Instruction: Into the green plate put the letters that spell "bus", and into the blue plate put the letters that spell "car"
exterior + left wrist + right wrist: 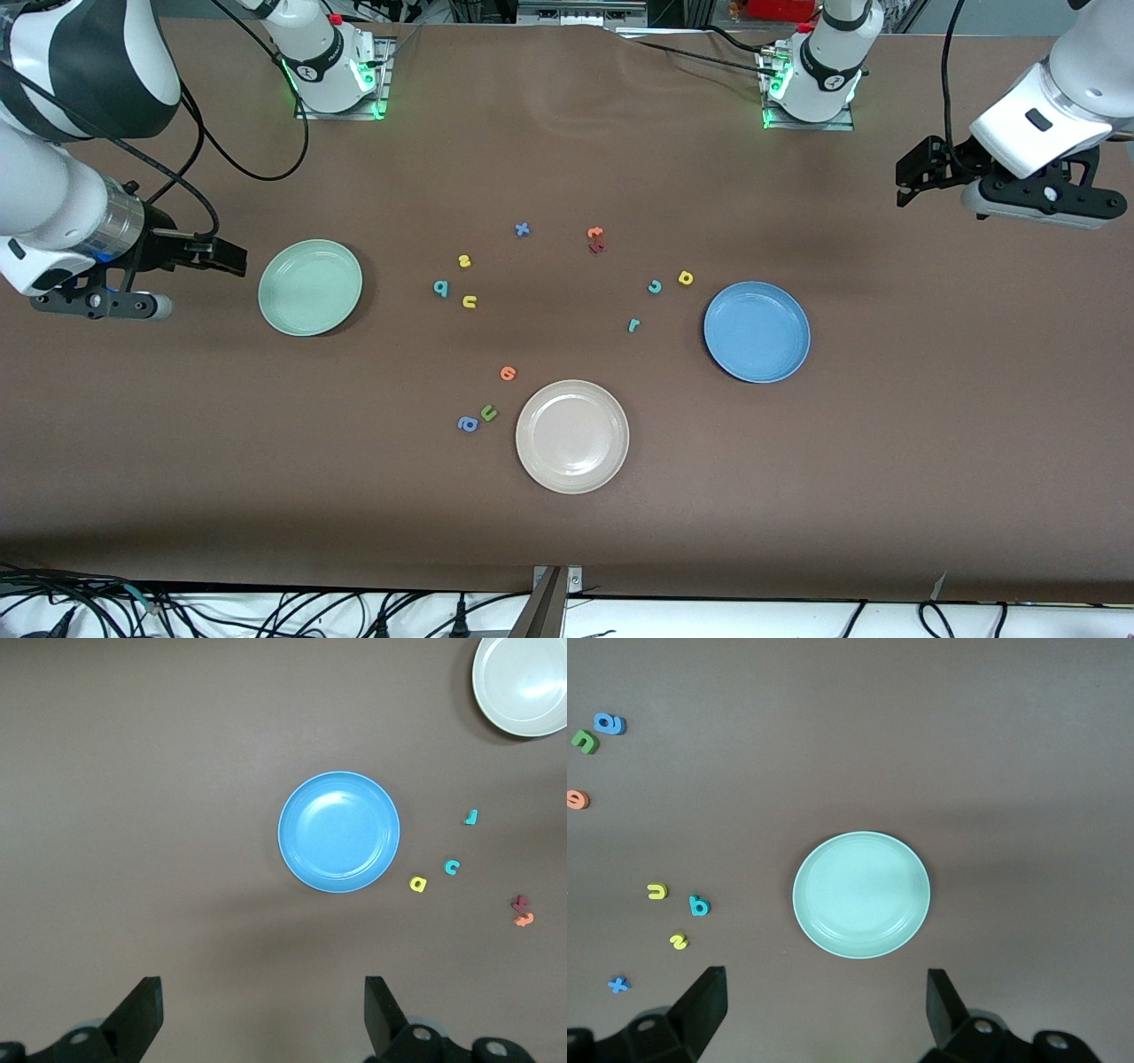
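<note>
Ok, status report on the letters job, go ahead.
Left gripper and right gripper open, empty, up at the table ends. All letters on the table; green plate and blue plate empty. Nothing obstructing.

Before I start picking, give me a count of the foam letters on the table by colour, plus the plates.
Teal letters: 3 (b, c, r)
Yellow letters: 3 (s, u, a)
Orange letters: 2
Blue letters: 2
Green letters: 1
Dark red letters: 1
Plates: 3
Total: 15

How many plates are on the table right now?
3: green plate toward the right arm's end, blue plate toward the left arm's end, beige plate between them, nearest the front camera.
</note>
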Controlling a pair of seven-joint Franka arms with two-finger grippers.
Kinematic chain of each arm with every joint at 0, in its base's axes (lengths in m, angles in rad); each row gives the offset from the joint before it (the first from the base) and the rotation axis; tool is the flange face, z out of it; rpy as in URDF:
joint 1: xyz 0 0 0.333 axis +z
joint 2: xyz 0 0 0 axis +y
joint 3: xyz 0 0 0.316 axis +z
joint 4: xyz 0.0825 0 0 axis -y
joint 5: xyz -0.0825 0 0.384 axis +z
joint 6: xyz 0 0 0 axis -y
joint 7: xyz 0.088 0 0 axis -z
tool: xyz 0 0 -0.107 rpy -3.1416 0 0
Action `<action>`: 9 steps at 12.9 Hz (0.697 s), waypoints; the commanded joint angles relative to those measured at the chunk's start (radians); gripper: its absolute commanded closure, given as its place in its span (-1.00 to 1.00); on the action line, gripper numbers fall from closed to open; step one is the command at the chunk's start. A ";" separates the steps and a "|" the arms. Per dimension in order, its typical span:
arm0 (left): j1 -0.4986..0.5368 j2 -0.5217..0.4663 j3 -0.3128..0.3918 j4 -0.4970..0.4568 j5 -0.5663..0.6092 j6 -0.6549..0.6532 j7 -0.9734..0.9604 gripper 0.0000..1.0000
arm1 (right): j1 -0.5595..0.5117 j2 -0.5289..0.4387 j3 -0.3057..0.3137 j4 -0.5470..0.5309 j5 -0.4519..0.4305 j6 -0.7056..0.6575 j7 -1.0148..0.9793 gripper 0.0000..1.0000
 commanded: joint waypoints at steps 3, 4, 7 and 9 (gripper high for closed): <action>-0.006 0.026 0.009 0.054 -0.008 -0.040 0.016 -1.00 | -0.004 -0.016 -0.004 -0.001 0.010 -0.004 -0.022 -0.99; -0.007 0.028 0.009 0.059 -0.008 -0.040 0.016 -1.00 | -0.004 -0.016 -0.002 -0.002 0.012 -0.006 -0.021 -0.99; -0.009 0.028 0.009 0.059 -0.008 -0.040 0.016 -1.00 | -0.004 -0.018 -0.002 -0.002 0.017 -0.016 -0.007 -0.99; -0.014 0.028 0.009 0.057 -0.008 -0.040 0.016 -1.00 | -0.004 -0.018 -0.002 -0.002 0.018 -0.018 -0.007 -0.99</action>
